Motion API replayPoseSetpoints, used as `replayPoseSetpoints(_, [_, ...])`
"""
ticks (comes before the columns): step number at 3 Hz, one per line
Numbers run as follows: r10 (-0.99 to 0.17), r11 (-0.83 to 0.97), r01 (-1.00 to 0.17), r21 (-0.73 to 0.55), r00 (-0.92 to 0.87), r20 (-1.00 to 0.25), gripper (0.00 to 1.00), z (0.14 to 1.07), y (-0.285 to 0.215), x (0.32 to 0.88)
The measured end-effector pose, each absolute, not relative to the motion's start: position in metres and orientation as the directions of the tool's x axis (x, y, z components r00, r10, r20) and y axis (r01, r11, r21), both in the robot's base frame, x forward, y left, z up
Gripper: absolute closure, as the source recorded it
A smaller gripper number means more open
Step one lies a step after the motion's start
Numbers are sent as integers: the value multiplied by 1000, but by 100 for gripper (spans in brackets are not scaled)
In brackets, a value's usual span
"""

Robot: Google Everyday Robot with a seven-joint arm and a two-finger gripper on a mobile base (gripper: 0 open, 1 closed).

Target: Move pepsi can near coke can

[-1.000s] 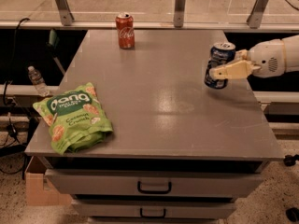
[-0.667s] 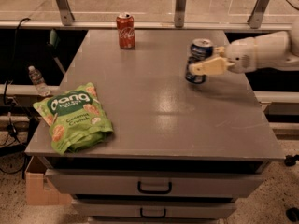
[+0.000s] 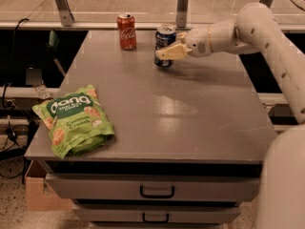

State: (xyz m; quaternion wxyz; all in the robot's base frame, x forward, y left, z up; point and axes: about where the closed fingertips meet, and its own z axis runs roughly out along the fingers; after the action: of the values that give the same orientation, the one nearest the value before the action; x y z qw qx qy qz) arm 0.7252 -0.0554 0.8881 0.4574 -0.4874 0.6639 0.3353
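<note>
The dark blue pepsi can [image 3: 164, 41] is upright at the back of the grey table, held by my gripper [image 3: 170, 49], which is shut on it from the right. The can appears slightly above or just at the table surface. The red coke can [image 3: 127, 31] stands upright near the table's back edge, a short gap to the left of the pepsi can. My white arm [image 3: 248, 27] reaches in from the right.
A green snack bag [image 3: 73, 119] lies at the front left of the grey table [image 3: 190, 118]. Metal posts [image 3: 182, 6] and a rail run behind the back edge. Drawers [image 3: 156, 190] are below the front edge.
My gripper has carried the pepsi can from the table's right side leftward and toward the back, ending close to the coke can.
</note>
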Motion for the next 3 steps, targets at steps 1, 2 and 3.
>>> replayPoseSetpoints(1, [-338, 323, -944, -69, -47, -940, 100, 898, -33, 767])
replayPoseSetpoints(2, [-351, 366, -923, -117, -20, -936, 100, 900, -25, 795])
replayPoseSetpoints(3, [-362, 414, -902, -123, -39, -931, 84, 894, -20, 809])
